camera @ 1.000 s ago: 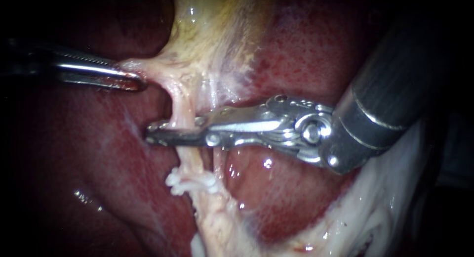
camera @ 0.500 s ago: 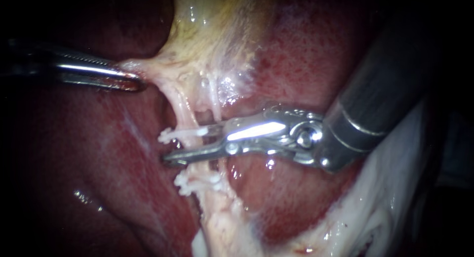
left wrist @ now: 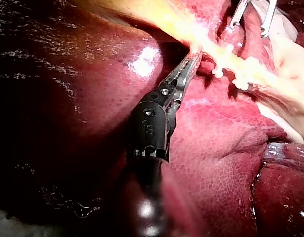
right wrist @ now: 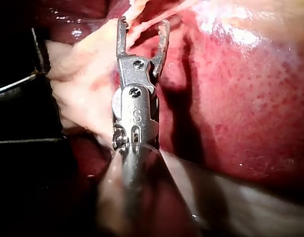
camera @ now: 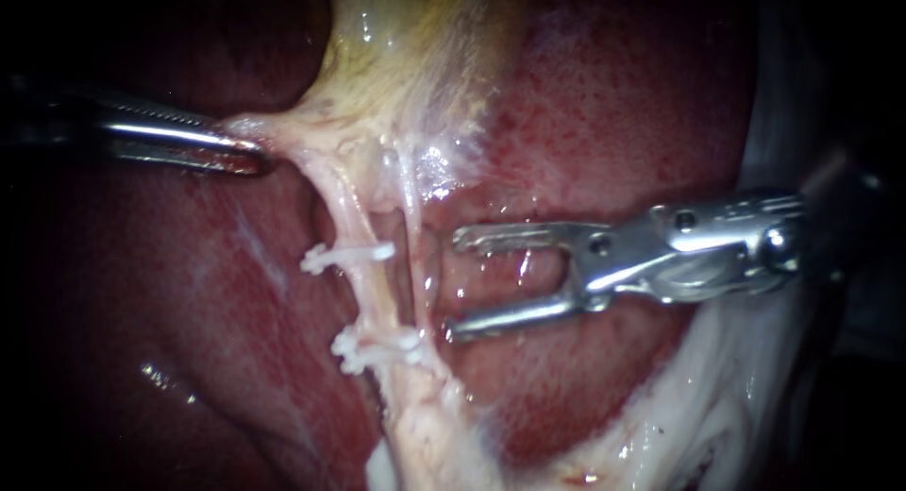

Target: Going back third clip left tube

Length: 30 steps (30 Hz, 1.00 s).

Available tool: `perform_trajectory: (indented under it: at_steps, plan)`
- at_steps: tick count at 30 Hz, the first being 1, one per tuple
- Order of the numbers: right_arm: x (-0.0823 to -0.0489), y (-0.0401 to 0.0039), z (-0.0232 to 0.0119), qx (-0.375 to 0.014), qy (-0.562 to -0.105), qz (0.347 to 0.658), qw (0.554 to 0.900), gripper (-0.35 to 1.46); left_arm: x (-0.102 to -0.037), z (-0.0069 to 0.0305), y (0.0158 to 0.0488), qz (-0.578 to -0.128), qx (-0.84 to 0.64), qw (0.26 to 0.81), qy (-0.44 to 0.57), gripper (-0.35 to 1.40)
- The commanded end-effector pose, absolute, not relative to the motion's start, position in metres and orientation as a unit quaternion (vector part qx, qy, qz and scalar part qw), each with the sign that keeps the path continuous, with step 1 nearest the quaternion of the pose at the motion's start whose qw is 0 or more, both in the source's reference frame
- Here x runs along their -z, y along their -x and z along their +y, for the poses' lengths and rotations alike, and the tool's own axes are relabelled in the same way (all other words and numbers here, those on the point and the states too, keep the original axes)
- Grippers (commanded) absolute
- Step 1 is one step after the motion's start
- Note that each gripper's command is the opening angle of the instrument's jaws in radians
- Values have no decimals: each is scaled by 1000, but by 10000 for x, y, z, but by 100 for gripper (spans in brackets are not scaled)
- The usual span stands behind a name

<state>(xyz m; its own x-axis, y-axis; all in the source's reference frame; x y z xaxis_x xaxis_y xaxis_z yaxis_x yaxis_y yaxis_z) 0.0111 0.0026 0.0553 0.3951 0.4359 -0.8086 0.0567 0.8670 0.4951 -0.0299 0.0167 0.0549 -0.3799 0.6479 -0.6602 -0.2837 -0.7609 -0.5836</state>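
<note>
Nearest the lens: right instrument (camera: 455, 283), in from the right, claw spread wide and empty, tips just beside a second strand (camera: 412, 255) and clear of the clips. Same in the right wrist view: tips apart, pale strands ahead, nothing between.

Next back: left tube (camera: 370, 297), pale, strung taut below the gallbladder. Upper clip (camera: 347, 256) and two lower clips (camera: 377, 349) across it, apart, with a bare stretch between. Three clips made out; the lower two side by side.

Further left, about level with the tube's top: left instrument (camera: 257, 157), claw pinching pale tissue (camera: 288, 132), stretching it sideways.

Behind all: liver (camera: 604, 104), red and wet; gallbladder (camera: 406, 47), yellowish, at the top.

Step judged: retreat of the right instrument from the clipped left tube, claw already unloaded. Next move likely calls for a straight pull along the shaft line, with the spread claw kept off the second strand and the liver and the left hold left alone for tension on the tube.
</note>
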Motion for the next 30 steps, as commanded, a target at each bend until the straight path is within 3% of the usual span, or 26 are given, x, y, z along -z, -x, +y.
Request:
perform_trajectory:
  at_steps: [1,7,30]
  plan:
    - [-552,-105,25,-104,-225,527,813,50,-549,167,299,-191,-808,288,476,-35]
    - [-548,-81,22,-71,-198,495,843,50,-550,168,299,-191,-808,288,476,-35]
    - [-540,-62,38,-82,-186,489,848,50,-604,157,334,-195,-813,280,472,-35]
